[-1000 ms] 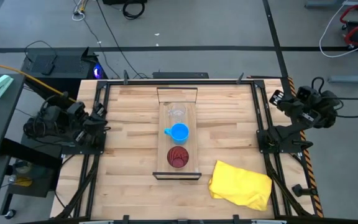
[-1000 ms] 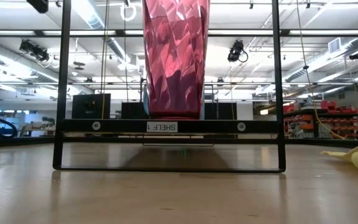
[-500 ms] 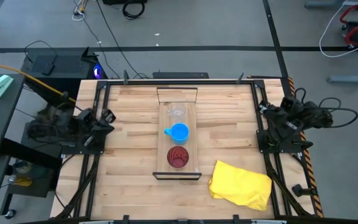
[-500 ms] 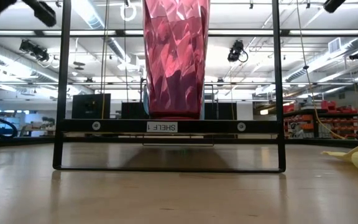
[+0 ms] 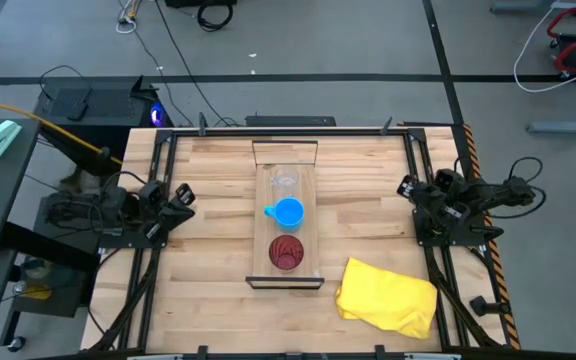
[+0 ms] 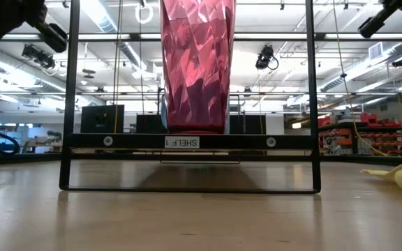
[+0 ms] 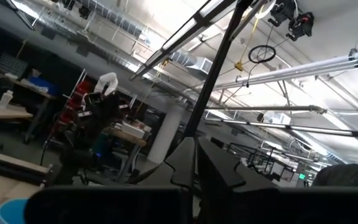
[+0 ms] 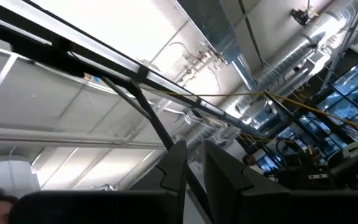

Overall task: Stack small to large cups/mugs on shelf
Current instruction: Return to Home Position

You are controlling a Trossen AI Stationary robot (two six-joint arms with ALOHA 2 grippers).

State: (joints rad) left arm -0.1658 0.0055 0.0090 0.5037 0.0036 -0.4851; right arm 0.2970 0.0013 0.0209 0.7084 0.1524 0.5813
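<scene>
The light-wood shelf (image 5: 306,225) runs from far to near at the table's middle. Three cups stand upright on it in a row: the clear cup (image 5: 284,181) farthest, the blue mug (image 5: 288,212) in the middle with its handle toward the table's left, and the dark red cup (image 5: 286,252) nearest. In the low view the red cup (image 6: 197,66) hides the other two. My left gripper (image 5: 182,193) is shut and empty above the table's left edge. My right gripper (image 5: 406,186) is slightly open and empty above the right edge. Both point up toward the ceiling.
A crumpled yellow cloth (image 5: 386,296) lies at the table's near right, close to the shelf's near end. The shelf's dark end bracket (image 6: 190,141) stands in front of the low camera. Bare tabletop lies on both sides of the shelf.
Both arms have unfolded from their places at the table's sides. My left gripper has swung toward the table's right, in over the left edge. My right gripper has swung toward the table's left, in over the right edge. The cups have not moved.
</scene>
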